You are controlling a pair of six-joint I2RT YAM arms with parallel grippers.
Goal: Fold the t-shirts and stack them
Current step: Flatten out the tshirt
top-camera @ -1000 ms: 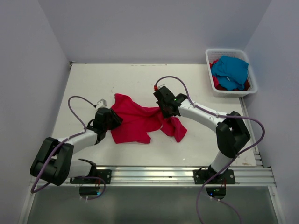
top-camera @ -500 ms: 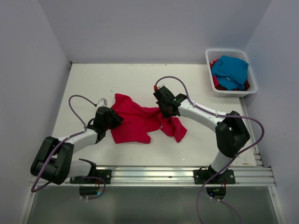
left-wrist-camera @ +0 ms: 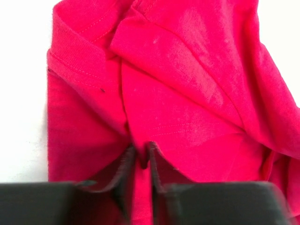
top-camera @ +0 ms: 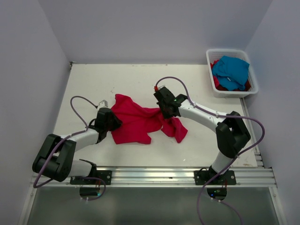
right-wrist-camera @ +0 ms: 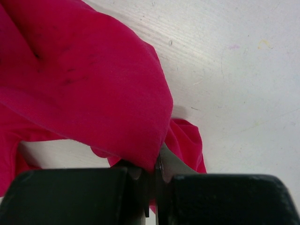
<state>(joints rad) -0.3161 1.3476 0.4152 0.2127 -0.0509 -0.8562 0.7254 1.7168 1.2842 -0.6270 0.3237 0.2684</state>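
Observation:
A crimson red t-shirt lies crumpled in the middle of the table. My left gripper is shut on a fold at its left edge; in the left wrist view the fingers pinch the red cloth. My right gripper is shut on the shirt's upper right part; in the right wrist view the cloth drapes over the closed gripper. A turquoise blue t-shirt lies on top of red ones in the basket.
The white slatted basket stands at the table's back right corner. The white table is bounded by walls at the back and sides, and a metal rail runs along the near edge.
The left arm has shifted very slightly; the shirt and the right arm look unchanged.

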